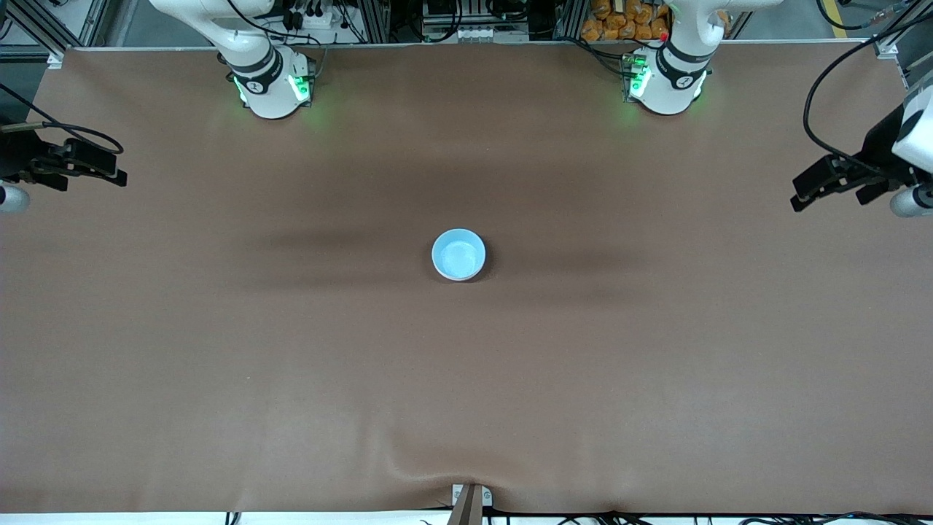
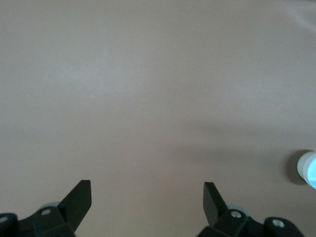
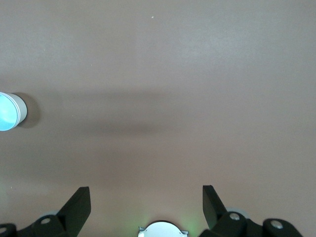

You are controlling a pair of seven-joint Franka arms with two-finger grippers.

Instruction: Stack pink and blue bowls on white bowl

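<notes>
A light blue bowl [image 1: 458, 254] stands upright at the middle of the brown table. It also shows at the edge of the left wrist view [image 2: 308, 169] and of the right wrist view [image 3: 6, 111]. Under its rim a white outer wall [image 3: 20, 109] with stacked rim lines shows, as of a white bowl holding it. No pink bowl can be made out. My left gripper [image 1: 807, 192] hangs open and empty over the left arm's end of the table [image 2: 147, 185]. My right gripper [image 1: 109, 171] hangs open and empty over the right arm's end [image 3: 146, 190]. Both arms wait well away from the bowl.
The brown cloth [image 1: 291, 350] covers the whole table and wrinkles near the front edge by a small clamp [image 1: 467, 502]. The two arm bases [image 1: 271, 84] [image 1: 667, 80] stand along the edge farthest from the front camera. The right arm's base [image 3: 161, 230] shows between the right gripper's fingers.
</notes>
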